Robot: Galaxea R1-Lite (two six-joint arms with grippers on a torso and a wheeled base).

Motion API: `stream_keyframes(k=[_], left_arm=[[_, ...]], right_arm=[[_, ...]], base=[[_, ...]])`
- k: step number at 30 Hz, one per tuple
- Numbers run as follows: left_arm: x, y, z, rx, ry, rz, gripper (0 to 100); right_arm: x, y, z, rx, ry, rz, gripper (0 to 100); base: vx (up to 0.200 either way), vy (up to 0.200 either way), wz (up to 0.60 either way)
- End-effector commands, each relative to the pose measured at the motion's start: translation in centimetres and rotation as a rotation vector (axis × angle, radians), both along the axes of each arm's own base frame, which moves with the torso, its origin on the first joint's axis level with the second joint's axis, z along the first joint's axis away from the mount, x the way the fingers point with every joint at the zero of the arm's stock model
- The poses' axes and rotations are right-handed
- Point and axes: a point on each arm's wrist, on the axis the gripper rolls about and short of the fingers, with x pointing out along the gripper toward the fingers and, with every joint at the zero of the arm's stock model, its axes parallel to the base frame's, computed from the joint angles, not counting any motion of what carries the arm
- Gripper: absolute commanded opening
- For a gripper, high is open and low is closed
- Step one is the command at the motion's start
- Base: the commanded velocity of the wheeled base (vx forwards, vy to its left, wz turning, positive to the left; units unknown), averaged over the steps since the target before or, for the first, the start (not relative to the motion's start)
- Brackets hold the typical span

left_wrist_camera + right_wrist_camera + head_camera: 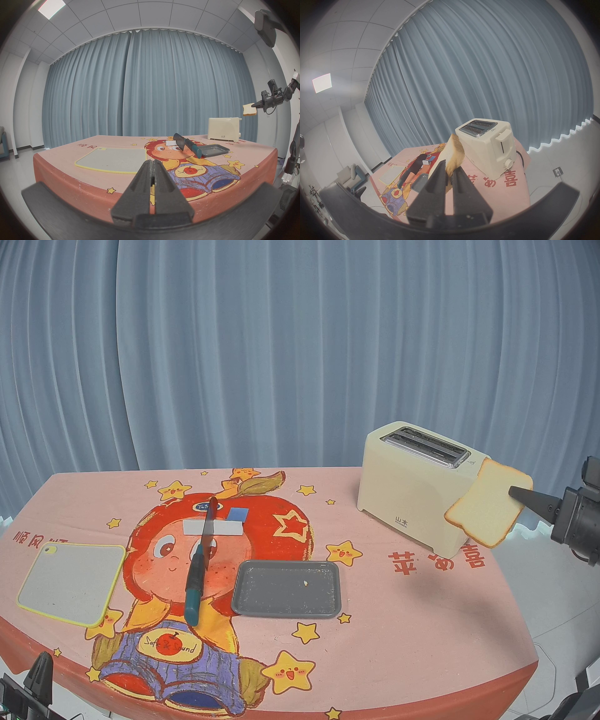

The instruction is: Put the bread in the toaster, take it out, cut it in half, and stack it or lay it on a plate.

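Observation:
A slice of bread (489, 503) hangs in the air at the right end of the cream toaster (413, 486), off the table's right side, held by my right gripper (517, 492), which is shut on its edge. In the right wrist view the bread (453, 155) sticks up between the fingers (439, 179), with the toaster (487, 145) just beyond. The toaster's two top slots (425, 446) are empty. My left gripper (153, 175) is shut with nothing in it, low before the table's front left corner. A knife (199, 562) with a teal handle lies mid-table, left of the grey tray-like plate (286, 609).
A white cutting board (70, 581) with a yellow rim lies at the table's left. A white strip and a small blue card (215, 523) lie under the knife's tip. The tablecloth bears a large cartoon print. A blue curtain hangs behind the table.

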Motion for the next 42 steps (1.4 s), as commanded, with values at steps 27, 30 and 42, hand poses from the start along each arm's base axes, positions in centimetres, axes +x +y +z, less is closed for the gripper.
stream_keyframes(k=[27,30,42], left_arm=[[0.0,0.0,-0.5,0.000,0.002,0.000,0],[0.0,0.0,-0.5,-0.002,0.002,0.000,0],[0.0,0.0,-0.5,-0.003,0.002,0.000,0]], right_arm=[[-4.6,-1.1,-0.2,-0.085,-0.146,0.050,0],[-4.5,-1.1,-0.3,-0.102,-0.146,0.049,0],[-4.4,-1.0,-0.6,-0.116,-0.137,0.054,0]], base=[[0.000,0.000,0.00],[0.000,0.000,0.00],[-0.167,0.000,0.00]])
